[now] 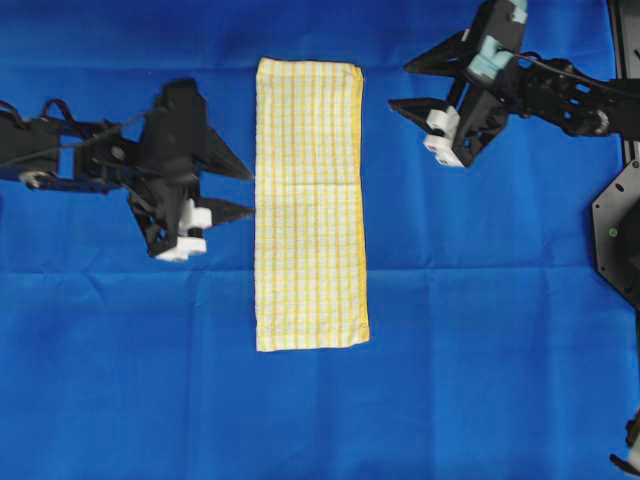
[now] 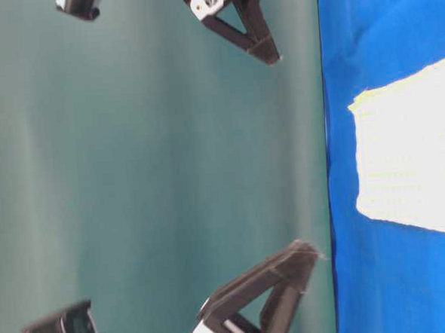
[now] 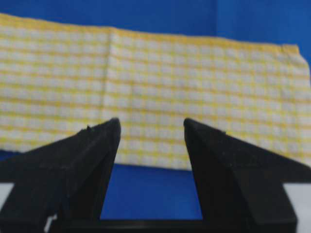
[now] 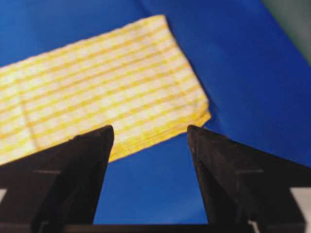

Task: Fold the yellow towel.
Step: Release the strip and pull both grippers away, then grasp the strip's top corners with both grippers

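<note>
The towel [image 1: 310,205] lies flat on the blue sheet [image 1: 480,350] as a long narrow strip, between the two claws. The left claw [image 1: 245,193] hangs just beside one long edge, near the middle, jaws apart and holding nothing, its tips pointing at the cloth. The right claw [image 1: 405,86] hangs off the opposite edge, near a corner, jaws spread wide and empty, clear of the towel.
</note>
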You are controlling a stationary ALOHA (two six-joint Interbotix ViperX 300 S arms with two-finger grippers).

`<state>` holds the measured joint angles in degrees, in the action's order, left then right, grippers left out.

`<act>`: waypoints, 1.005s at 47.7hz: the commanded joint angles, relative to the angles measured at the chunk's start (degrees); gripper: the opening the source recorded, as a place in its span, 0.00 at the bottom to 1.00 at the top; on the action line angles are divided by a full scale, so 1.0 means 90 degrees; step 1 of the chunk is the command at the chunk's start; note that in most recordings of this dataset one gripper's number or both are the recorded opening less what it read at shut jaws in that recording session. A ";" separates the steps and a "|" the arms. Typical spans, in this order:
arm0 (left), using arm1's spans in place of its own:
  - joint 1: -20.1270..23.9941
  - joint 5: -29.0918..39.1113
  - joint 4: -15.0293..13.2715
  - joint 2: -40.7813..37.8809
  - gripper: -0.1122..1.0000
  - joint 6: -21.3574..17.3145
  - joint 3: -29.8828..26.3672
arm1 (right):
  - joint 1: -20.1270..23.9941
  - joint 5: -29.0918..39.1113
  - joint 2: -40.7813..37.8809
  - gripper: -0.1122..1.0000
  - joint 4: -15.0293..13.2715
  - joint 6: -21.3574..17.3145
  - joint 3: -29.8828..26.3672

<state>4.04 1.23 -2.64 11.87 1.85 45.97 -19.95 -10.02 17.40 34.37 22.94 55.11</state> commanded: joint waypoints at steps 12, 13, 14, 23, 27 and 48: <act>0.0156 -0.0801 0.0020 0.0283 0.53 0.0000 0.0303 | 0.0117 -0.0127 0.0098 0.68 0.0000 0.0020 -0.0059; 0.0186 -0.0811 0.0010 0.0273 0.53 -0.0010 0.0303 | 0.0117 -0.0127 0.0078 0.68 0.0000 0.0020 -0.0068; 0.0186 -0.0811 0.0010 0.0264 0.53 -0.0010 0.0293 | 0.0117 -0.0137 0.0068 0.68 0.0000 0.0029 -0.0088; 0.0361 -0.0830 0.0020 0.0186 0.53 -0.0068 0.0234 | 0.0020 -0.0127 -0.0137 0.68 -0.0010 0.0068 -0.0254; 0.0586 -0.0898 0.0020 0.0107 0.53 -0.0234 0.0195 | -0.0146 -0.0137 -0.0303 0.68 -0.0020 0.0088 -0.0391; 0.1973 -0.1680 0.0020 -0.1475 0.76 -0.0430 -0.0400 | -0.0908 -0.0020 -0.2119 0.70 -0.0010 0.0078 -0.1563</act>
<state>19.86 -11.95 -2.55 0.70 -1.93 44.38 -27.60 -10.11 0.26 34.37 23.64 43.68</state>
